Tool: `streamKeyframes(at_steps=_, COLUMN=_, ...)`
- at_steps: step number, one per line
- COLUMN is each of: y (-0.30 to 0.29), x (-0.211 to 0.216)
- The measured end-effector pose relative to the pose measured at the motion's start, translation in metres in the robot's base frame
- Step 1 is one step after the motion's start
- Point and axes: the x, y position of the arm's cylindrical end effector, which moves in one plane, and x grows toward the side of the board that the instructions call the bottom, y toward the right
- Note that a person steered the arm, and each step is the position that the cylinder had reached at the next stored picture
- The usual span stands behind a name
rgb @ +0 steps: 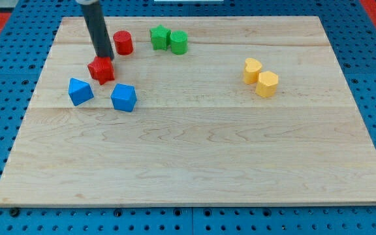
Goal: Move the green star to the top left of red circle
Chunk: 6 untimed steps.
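The green star (159, 36) lies near the view's top, touching a green circle (179, 42) on its right. The red circle (123, 43) stands to the star's left, a small gap apart. My dark rod comes down from the view's top left; my tip (104, 58) is just left and below the red circle, at the top edge of a red star-shaped block (101, 70). The tip is well left of the green star.
Two blue blocks (79, 91) (123, 97) lie below the red star. Two yellow blocks (252, 70) (267, 84) touch each other at the view's right. The wooden board (194, 163) lies on a blue perforated base.
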Motion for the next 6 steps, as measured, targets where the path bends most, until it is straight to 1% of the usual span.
streamKeyframes(at_steps=1, y=0.053, x=-0.003)
streamKeyframes(at_steps=2, y=0.098, x=-0.023)
streamKeyframes(at_steps=5, y=0.117, x=-0.081)
streamKeyframes(at_steps=6, y=0.071, x=-0.082)
